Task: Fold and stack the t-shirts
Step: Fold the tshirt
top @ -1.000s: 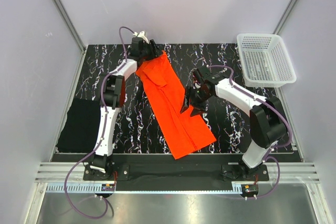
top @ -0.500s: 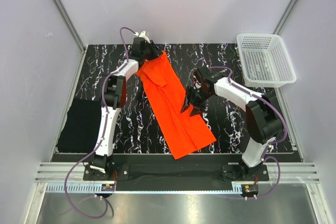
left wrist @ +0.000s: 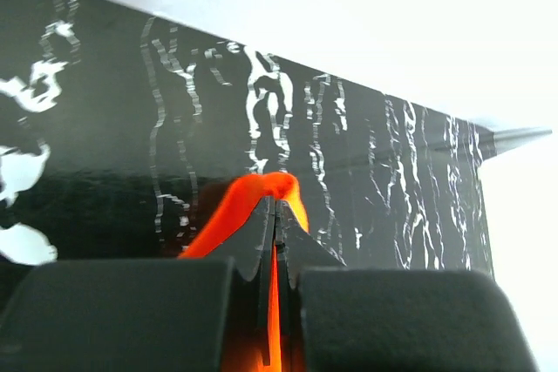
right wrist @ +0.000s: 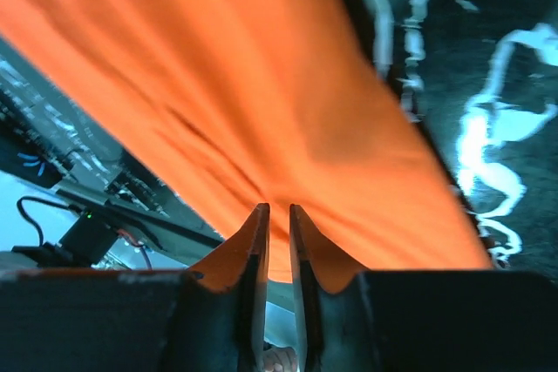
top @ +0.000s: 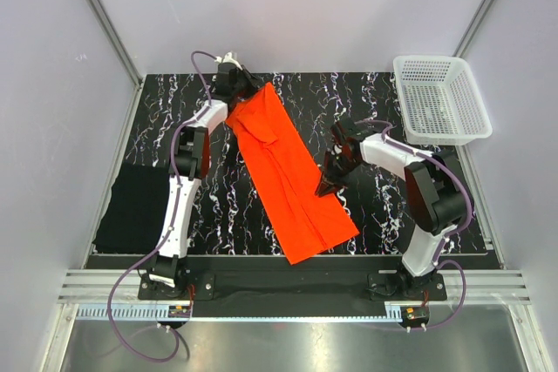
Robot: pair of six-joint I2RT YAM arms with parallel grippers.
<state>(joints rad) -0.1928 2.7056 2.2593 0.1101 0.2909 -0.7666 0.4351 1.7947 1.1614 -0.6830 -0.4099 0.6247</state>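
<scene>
Over the orange-red t-shirt (top: 283, 172), a long strip on the mat (top: 161, 111), the left gripper (top: 237, 91) is shut on nothing near its far end and the right gripper (top: 330, 182) is near its right edge, jaws nearly closed but empty. Only the top view shows the folded black t-shirt (top: 131, 206), at the left.

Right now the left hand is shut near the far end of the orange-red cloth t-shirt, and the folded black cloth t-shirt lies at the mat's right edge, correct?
Not the right edge: the top external view shows the folded black cloth t-shirt at the left edge of the black marbled mat. The left hand is shut near the far end of the orange-red cloth t-shirt.
</scene>
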